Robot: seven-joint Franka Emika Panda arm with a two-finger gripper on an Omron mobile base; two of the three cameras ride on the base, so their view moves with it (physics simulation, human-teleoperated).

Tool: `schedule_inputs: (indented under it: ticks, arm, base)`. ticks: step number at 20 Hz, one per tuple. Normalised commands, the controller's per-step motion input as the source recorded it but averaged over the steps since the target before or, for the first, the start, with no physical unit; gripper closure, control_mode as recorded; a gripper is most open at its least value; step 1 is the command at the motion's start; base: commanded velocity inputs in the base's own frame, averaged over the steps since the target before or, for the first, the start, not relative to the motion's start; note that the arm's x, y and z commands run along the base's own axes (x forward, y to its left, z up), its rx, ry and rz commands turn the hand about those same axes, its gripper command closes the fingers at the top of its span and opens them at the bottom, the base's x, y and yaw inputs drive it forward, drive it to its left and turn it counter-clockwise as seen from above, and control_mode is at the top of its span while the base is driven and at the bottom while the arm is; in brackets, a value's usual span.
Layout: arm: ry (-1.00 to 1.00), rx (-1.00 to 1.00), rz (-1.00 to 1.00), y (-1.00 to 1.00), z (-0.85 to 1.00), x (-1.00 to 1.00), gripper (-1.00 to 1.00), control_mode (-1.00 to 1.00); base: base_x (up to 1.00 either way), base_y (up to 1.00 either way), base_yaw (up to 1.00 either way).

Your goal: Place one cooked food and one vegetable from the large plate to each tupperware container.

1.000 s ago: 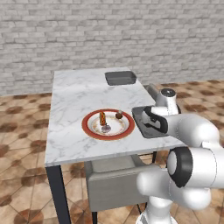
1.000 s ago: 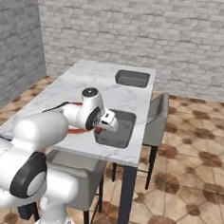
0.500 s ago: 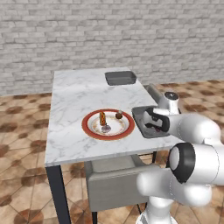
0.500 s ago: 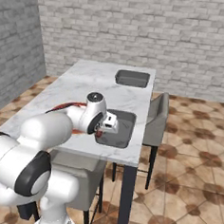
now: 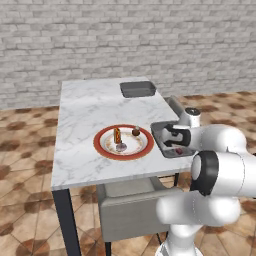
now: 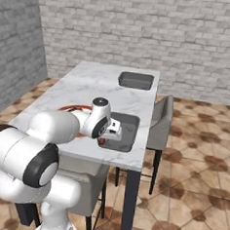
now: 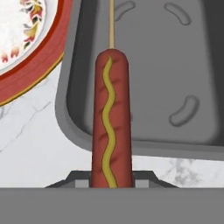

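Fingertips of the pincer (image 7: 111,183) are mostly cut off by the bottom of the hand view, where only two small dark stubs flank a corn dog (image 7: 111,118). The jaws stand nearly closed and clamp the lower end of that corn dog, a reddish-brown sausage with a wavy mustard line and a thin wooden stick reaching up from its far end. It hangs over the near rim of a dark grey tupperware container (image 7: 175,87), whose floor shows raised oblong bumps. Beside it in the hand view lies a slice of the large plate (image 7: 39,57) with its red rim and a flowered pattern.

From the left base view the pincer (image 5: 175,142) sits low over the near container (image 5: 159,131) at the counter's (image 5: 85,115) right edge, and the arm hides much of that tray. A small red bit shows under the hand. The large plate (image 5: 123,142) lies just left of the tray near the counter's front edge, carrying another corn dog (image 5: 117,135), a small dark brown item (image 5: 135,131) and a pale item (image 5: 121,147) too small to identify. The second tupperware container (image 5: 138,89) rests at the far right corner.

In the right base view the arm covers most of the plate, leaving a red arc (image 6: 71,107), while the near tray (image 6: 125,130) and far tray (image 6: 136,80) are plain.
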Motion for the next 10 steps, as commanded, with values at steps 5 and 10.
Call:
schedule_inputs:
  ticks: [5, 10]
  arm:
    - [0.01, 0.0, 0.01, 0.0, 0.01, 0.18, 1.0, -1.0]
    - [0.0, 0.0, 0.0, 0.0, 0.11, 0.26, 1.0, -1.0]
  base:
    - [0.0, 0.0, 0.0]
    - [0.0, 0.0, 0.0]
